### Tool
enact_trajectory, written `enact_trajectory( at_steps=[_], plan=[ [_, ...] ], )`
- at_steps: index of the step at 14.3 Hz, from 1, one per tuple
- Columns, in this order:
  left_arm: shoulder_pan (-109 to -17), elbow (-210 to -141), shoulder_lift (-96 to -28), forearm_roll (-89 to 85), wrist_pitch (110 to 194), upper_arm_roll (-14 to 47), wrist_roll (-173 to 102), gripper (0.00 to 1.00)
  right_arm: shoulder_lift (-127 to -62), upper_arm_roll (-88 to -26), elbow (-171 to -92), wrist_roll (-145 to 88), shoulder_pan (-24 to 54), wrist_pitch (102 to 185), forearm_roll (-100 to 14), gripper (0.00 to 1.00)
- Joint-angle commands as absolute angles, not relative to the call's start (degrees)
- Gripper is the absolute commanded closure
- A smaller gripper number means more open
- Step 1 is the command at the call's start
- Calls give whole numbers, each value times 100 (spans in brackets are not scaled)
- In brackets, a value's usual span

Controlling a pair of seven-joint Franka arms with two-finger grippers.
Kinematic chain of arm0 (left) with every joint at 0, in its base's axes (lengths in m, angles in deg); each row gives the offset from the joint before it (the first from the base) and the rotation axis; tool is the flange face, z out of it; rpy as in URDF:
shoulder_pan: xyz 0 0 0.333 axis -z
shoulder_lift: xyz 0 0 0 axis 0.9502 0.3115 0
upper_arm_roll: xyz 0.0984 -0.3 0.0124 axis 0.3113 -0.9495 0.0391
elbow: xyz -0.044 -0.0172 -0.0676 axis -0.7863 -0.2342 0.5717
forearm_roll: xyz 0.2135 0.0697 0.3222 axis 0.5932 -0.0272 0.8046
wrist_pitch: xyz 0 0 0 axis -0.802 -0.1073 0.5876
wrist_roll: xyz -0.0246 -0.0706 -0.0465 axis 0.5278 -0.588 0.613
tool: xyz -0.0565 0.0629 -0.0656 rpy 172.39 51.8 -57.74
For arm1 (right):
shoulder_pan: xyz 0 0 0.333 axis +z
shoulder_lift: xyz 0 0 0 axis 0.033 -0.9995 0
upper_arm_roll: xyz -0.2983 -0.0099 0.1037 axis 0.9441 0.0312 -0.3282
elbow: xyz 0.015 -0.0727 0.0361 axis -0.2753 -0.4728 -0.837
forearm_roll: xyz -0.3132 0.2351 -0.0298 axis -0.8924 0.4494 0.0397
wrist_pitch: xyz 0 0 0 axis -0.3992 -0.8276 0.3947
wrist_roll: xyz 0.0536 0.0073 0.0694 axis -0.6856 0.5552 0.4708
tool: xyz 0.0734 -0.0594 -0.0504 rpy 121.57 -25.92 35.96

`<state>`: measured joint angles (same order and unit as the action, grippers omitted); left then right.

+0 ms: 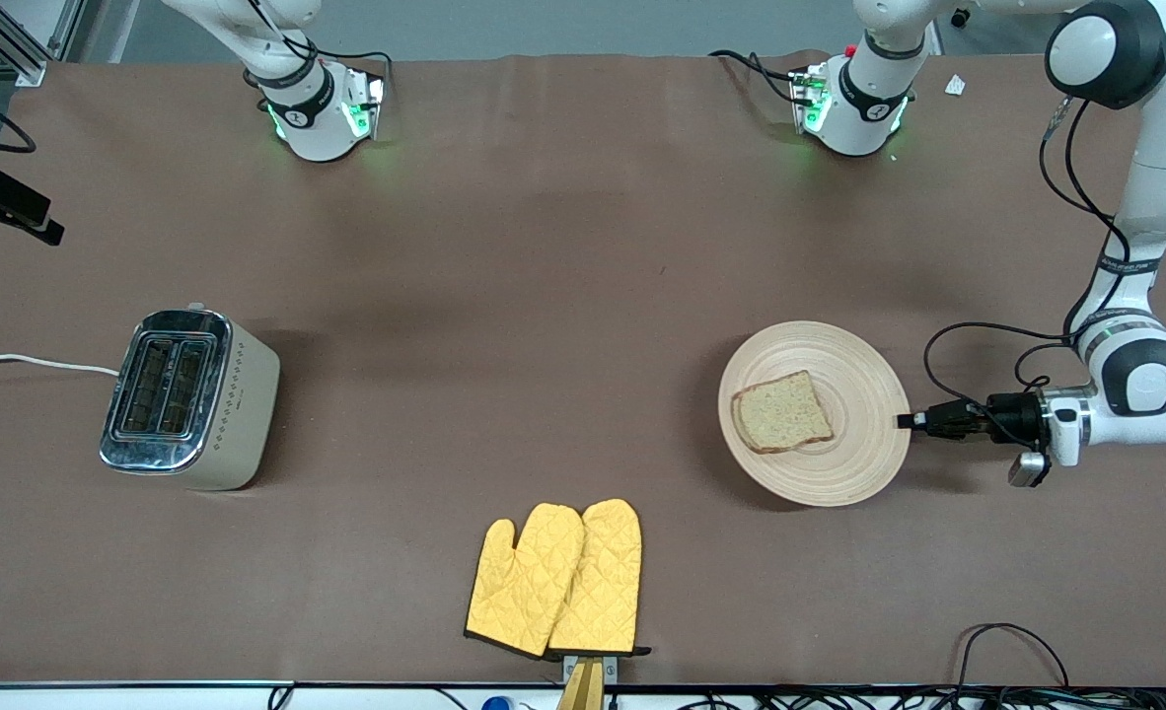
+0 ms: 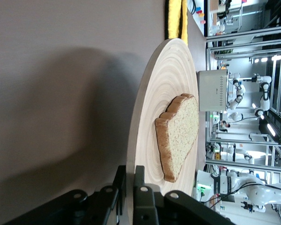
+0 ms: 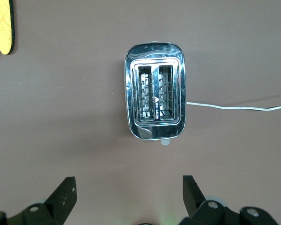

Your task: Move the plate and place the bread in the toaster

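The beige plate (image 1: 839, 463) lies toward the left arm's end of the table with the bread (image 1: 780, 411) on it. My left gripper (image 1: 907, 420) is low at the plate's rim and shut on it; in the left wrist view the fingers (image 2: 140, 178) pinch the plate (image 2: 164, 93) edge, with the bread (image 2: 180, 136) just past them. The toaster (image 1: 188, 397) stands toward the right arm's end, both slots empty. My right gripper (image 3: 129, 192) is open and empty, high over the table by the toaster (image 3: 155, 97); it is at the left edge of the front view.
A pair of yellow oven mitts (image 1: 558, 580) lies near the table's front edge, between toaster and plate. The toaster's white cord (image 1: 31, 362) runs off toward the right arm's end of the table. Brown table surface lies between toaster and plate.
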<state>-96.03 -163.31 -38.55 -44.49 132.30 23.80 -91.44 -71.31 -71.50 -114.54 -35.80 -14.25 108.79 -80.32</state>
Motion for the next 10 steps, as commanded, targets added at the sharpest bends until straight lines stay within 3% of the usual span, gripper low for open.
enact_trajectory(
  at_steps=[1, 6, 10],
  plan=[
    [-9112, -16442, -4319, -4412, 13040, 2374, -8806, 99, -7163, -7179, -11514, -3601, -1411, 10921, -7990, 0],
    [-8205, -16783, -4512, -4560, 13583, 2234, -8789, 100, -7461, -7188, -11566, -3495, -1263, 11236, -7920, 0],
    [-8117, -17460, -4583, -4955, 15154, 1199, -8771, 100, -7919, -7188, -11776, -3687, -1034, 11692, -7902, 0]
  ],
)
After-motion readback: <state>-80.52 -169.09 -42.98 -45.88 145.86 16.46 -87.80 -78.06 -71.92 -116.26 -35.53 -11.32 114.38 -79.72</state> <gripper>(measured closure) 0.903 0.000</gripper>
